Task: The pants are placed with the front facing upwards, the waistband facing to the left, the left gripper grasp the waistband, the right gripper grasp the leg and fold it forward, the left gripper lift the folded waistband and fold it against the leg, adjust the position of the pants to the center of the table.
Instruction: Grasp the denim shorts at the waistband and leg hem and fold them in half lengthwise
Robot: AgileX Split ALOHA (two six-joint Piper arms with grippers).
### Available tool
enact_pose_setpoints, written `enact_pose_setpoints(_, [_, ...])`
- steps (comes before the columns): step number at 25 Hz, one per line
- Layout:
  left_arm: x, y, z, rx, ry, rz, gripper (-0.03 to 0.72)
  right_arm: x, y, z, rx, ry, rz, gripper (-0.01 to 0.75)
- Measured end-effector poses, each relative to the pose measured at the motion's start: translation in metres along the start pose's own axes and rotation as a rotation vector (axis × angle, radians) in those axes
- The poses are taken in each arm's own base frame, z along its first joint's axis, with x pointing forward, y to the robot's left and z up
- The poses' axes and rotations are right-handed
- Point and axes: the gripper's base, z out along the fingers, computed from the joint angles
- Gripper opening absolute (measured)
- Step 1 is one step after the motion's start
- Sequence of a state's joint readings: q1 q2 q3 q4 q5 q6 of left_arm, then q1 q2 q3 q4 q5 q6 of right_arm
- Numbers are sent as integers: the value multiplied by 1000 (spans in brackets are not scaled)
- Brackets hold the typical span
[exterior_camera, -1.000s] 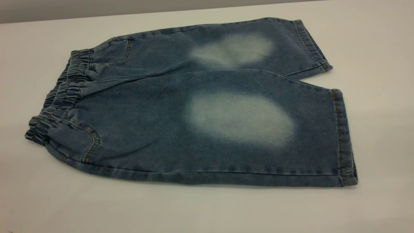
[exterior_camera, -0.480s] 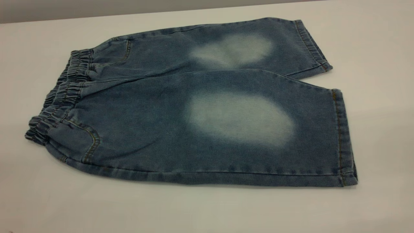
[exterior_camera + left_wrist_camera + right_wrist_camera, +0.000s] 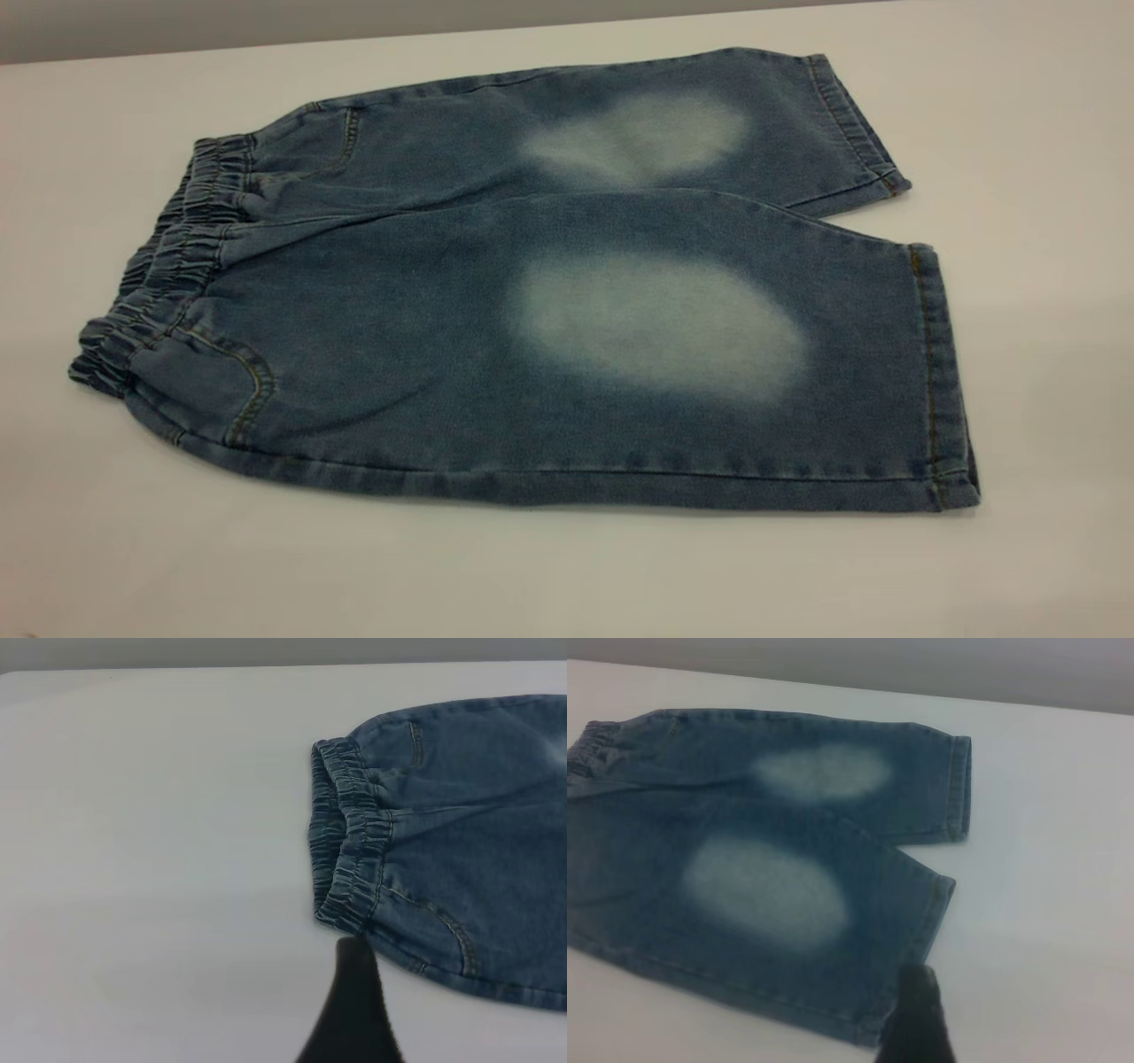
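My left gripper (image 3: 354, 992) shows one black finger just short of the waistband (image 3: 347, 846); my right gripper (image 3: 917, 1014) shows one finger near the leg (image 3: 859, 930) hem. Whether either is open I cannot tell; neither holds anything. The pants (image 3: 532, 292) lie flat, front up, on the table (image 3: 567, 576), waistband at 9 o'clock. Judged soft, limp, moderately heavy denim: grip the thick gathered band and stitched hem. Both arms are outside the exterior view.

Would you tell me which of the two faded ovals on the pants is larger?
The oval on the near leg; the far leg's patch looks smaller and fainter.
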State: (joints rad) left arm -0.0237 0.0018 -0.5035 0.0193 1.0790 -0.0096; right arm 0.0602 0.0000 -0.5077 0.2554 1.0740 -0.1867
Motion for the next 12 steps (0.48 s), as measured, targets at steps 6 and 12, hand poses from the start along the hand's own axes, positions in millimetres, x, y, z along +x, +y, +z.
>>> enact_pose_setpoints(6, [-22, 1, 3, -5, -43, -60, 531, -12, 5, 3, -76, -40, 96, 479])
enact_pose_setpoints(12, [-57, -1, 37, 16, -87, -167, 531, -37, 1, 37, -132, 40, 209, 479])
